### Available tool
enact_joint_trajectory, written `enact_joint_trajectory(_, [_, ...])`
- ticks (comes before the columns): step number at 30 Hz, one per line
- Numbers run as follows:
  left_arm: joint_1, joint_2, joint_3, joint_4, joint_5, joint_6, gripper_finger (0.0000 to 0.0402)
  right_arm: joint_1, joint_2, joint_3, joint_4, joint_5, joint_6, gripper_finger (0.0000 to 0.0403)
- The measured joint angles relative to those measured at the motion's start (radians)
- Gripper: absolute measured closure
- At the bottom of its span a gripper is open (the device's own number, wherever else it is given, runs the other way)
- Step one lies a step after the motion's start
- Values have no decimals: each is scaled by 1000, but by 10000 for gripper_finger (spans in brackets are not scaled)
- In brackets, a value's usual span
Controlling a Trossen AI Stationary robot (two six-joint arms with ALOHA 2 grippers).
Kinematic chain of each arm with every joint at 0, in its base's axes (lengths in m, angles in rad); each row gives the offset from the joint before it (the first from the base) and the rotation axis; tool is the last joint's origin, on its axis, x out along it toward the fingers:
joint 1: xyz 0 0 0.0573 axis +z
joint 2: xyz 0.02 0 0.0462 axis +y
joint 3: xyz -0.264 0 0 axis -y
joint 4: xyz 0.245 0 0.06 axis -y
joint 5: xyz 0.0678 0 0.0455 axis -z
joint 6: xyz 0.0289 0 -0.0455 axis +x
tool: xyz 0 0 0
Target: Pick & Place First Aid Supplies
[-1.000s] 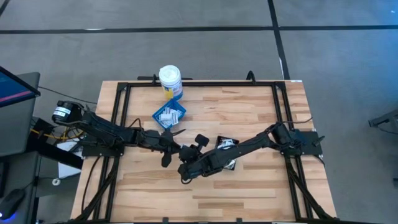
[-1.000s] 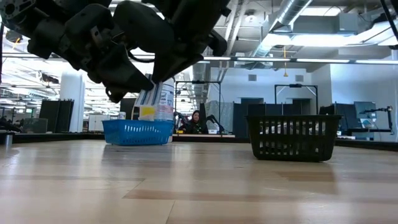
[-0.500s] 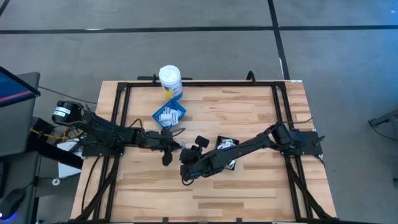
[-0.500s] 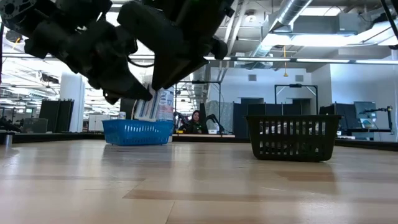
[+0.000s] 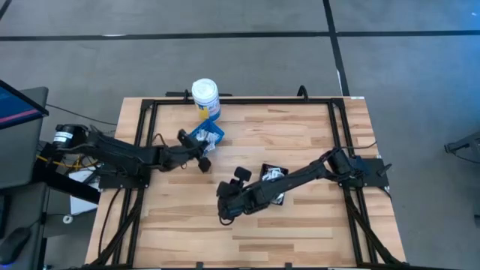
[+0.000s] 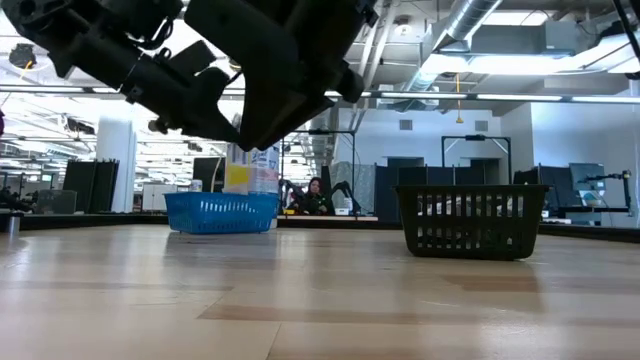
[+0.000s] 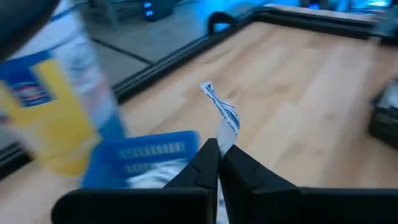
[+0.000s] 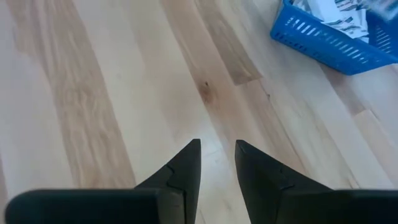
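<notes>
So the left pincer (image 7: 217, 163) is pinched tight on a narrow white paper packet with blue print (image 7: 222, 114), holding it up right over the blue tray (image 5: 204, 136), which already has a heap of white packets (image 8: 339, 14) in it and sits just beside the white bottle with the yellow label (image 5: 205, 97). Further right, the right pincer (image 8: 217, 163) hangs well above bare wooden counter (image 5: 315, 135) with its fingers a narrow gap apart and nothing in them, near the black tray (image 5: 274, 177) that holds a few more packets.
</notes>
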Motion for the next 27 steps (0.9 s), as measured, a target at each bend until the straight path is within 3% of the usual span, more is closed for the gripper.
enact_joint_trajectory(5, [93,-64,0,-261,5,-125,390,4,0,0,0,0,-3,310])
enact_joint_trajectory(8, [145,-64,-1,-358,82,-183,378,9,0,0,0,2,-10,310])
enact_joint_trajectory(12, [172,-59,-1,-350,161,-188,358,8,0,0,0,2,-10,310])
enact_joint_trajectory(23, [161,-59,1,-190,189,-111,310,7,0,0,0,2,-11,310])
enact_joint_trajectory(27, [151,-59,1,-189,295,-82,310,7,0,0,0,2,-11,310])
